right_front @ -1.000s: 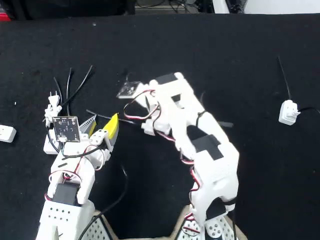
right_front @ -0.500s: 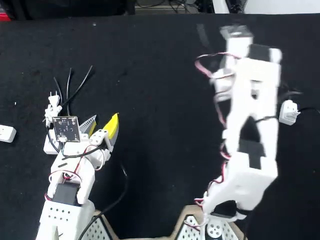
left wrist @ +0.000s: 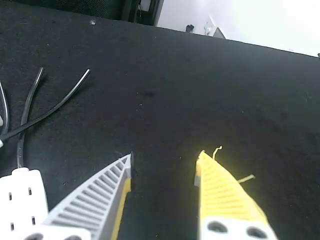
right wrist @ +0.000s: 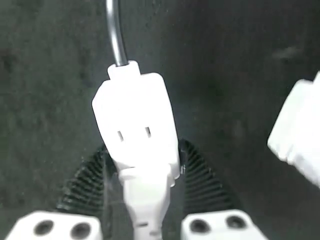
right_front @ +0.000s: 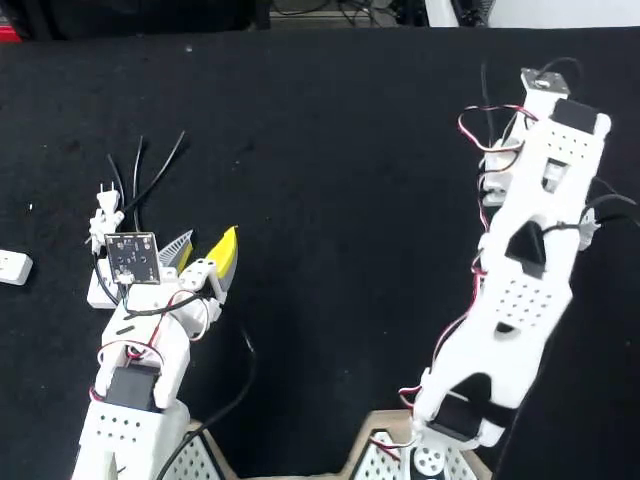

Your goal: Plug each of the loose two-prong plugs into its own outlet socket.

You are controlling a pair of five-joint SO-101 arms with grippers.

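Note:
My right gripper (right wrist: 145, 152) is shut on a white cord end (right wrist: 135, 125) with two slots in its face and a black cable (right wrist: 116, 35) running off it. Dark ribbed fingers (right wrist: 205, 182) press it from both sides. Another white block (right wrist: 300, 130) lies close beside it. In the high view the right arm (right_front: 530, 240) stretches to the table's far right, with the cable (right_front: 485, 95) above it. My left gripper (left wrist: 162, 167) stands open over bare cloth, next to a white outlet socket (left wrist: 20, 195). A loose two-prong plug (right_front: 105, 203) lies beyond it.
Black cables (left wrist: 47, 110) trail over the black cloth beside the left gripper. A small white block (right_front: 12, 266) sits at the table's left edge. The left arm's wrist board (right_front: 133, 257) covers part of the socket by it.
The right arm has swung from the table's middle to the far right, carrying the white cord end and its cable. The left arm has stayed still.

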